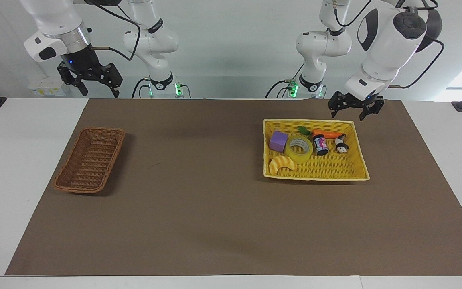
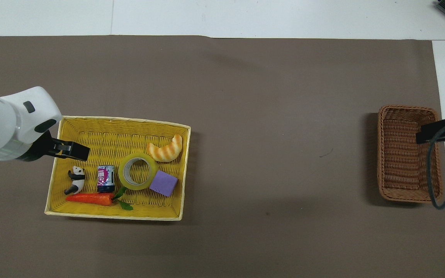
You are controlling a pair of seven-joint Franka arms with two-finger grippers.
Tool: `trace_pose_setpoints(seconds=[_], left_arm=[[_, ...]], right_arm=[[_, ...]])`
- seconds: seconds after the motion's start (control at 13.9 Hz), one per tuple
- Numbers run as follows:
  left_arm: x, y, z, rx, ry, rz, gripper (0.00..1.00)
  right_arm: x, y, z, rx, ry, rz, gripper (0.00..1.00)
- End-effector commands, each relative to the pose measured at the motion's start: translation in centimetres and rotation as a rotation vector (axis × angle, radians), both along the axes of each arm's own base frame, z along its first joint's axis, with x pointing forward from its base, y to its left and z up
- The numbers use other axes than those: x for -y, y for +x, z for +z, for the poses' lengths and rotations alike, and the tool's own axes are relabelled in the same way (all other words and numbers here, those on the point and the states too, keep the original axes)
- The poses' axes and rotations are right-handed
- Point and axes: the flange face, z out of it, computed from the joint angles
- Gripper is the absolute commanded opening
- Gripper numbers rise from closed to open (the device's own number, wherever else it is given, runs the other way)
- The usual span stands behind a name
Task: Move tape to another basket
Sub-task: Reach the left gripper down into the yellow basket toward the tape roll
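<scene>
The tape (image 1: 300, 148), a translucent yellow ring with a pale core, lies in the yellow basket (image 1: 315, 177) between a purple cube and a small can; it also shows in the overhead view (image 2: 138, 171). The brown wicker basket (image 1: 90, 159) stands empty toward the right arm's end of the table, also in the overhead view (image 2: 408, 152). My left gripper (image 1: 355, 111) is open and empty, up in the air over the yellow basket's (image 2: 118, 119) end toward the left arm (image 2: 72, 151), apart from the tape. My right gripper (image 1: 90, 84) is open and waits raised near the wicker basket (image 2: 435, 133).
The yellow basket also holds a purple cube (image 1: 278, 141), a croissant toy (image 1: 282, 163), a small can (image 1: 320, 145), a panda figure (image 1: 341, 144) and a carrot (image 1: 327, 133). A brown mat (image 1: 199, 200) covers the table between the two baskets.
</scene>
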Motion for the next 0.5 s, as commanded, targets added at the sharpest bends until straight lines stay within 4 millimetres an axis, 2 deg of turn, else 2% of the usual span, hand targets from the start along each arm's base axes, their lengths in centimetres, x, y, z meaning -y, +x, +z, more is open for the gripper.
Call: trace_pose_setpoints(seconds=[0.0, 0.14, 0.43], left_arm=[[0.5, -1.2, -3.6, 0.029, 0.001, -0.019, 1.0], [0.4, -1.3, -6.5, 0.037, -0.001, -0.021, 1.0], [1.3, -0.4, -10.1, 0.026, -0.001, -0.025, 1.0]], right_arm=[[0.2, -0.7, 0.0, -0.003, 0.003, -0.013, 1.0], [0.2, -0.7, 0.0, -0.003, 0.003, -0.013, 1.0], [0.3, -0.7, 0.0, -0.003, 0.003, -0.014, 1.0]])
